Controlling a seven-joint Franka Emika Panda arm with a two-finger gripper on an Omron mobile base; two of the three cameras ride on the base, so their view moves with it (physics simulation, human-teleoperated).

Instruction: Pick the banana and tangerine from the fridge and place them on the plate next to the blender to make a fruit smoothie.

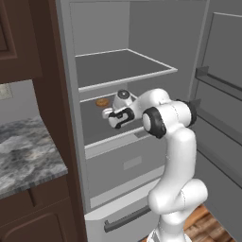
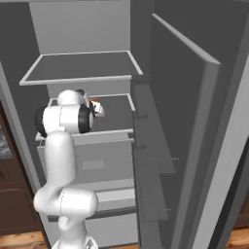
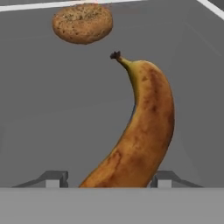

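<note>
Closest to the hand camera, the tool point(image 3: 105, 179) has one fingertip point(image 3: 54, 178) on each side of the banana point(image 3: 142, 127), whose lower end runs down between them; the jaws stand apart and bracket the fruit, and whether the pads already touch its skin cannot be told. The banana lies on the grey middle shelf point(image 1: 97, 120) of the fridge point(image 1: 142, 28), curving away from the tool with its dark stem tip pointing deeper in. It looks light and fairly firm, but its skin is smooth and brown-mottled, so it is probably ripe and would bruise under a hard squeeze. The curve also matters: a grip near one end would likely let it swing or pivot, so the thick middle of the body seems the better place to take hold, across its narrow width, with only moderate force. Farther back on the same shelf, well apart from the banana, lies a flat, speckled tan round item point(image 3: 82, 22); it is no part of the job and should be left alone. From the base cameras the white arm point(image 1: 168, 118) reaches into the open fridge at that shelf, above the drawer front point(image 1: 127, 165). The tangerine cannot be made out here.
</note>
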